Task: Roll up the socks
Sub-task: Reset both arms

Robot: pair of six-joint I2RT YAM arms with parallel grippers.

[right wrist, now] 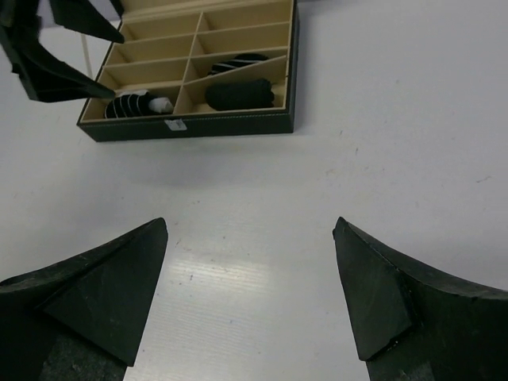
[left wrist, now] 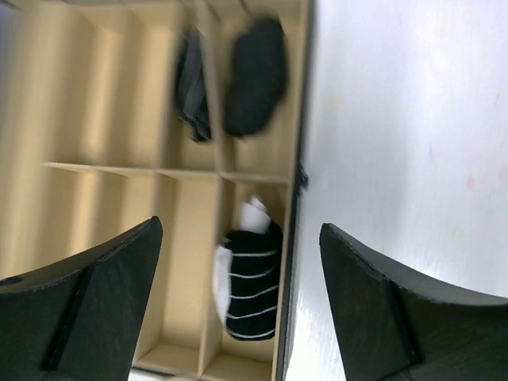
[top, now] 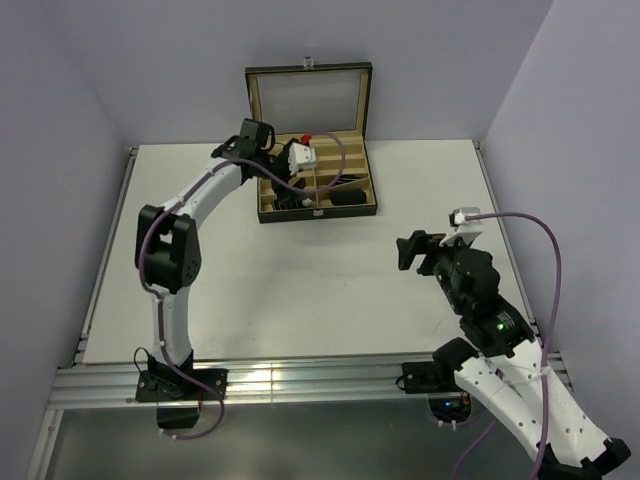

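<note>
Socks, place: 3 dark bundles lie in the tan-lined compartmented box [right wrist: 190, 127] at the far side of the table [right wrist: 397, 159]; none is in either gripper.
Striped sock roll [left wrist: 250, 286]: black with thin white lines and a white end poking out. It sits in a compartment against the box's outer wall, below the gap of the left fingers.
Plain black sock roll [left wrist: 255, 75]: a rounded lump in a compartment along the same wall, 1 divider away.
Second striped sock [right wrist: 238, 62]: 1 row further in. It is blurred in the left wrist view, so I cannot tell how tightly it is rolled.
Left gripper [left wrist: 241, 230]: over the box, fingers wide apart, nothing between them.
Right gripper [right wrist: 250, 226]: over bare table, well apart from the box, fingers spread and empty.
Weight: probably very light; a bundle should lift with little force.
Stiffness: soft knit that will squash under the pads rather than resist, with nothing to break.
Surface: likely grippy fabric, so slipping is a smaller worry than snagging 1 layer.
Risk: a pinch on the outer layer or the white end could pull a roll open.
Where to hold: across the thick middle of a bundle, 1 pad on each long side, deep enough to catch every layer.
Access: the dividers [left wrist: 190, 173] stand close beside the rolls, so the fingers likely need to line up with the compartment to get in.
</note>
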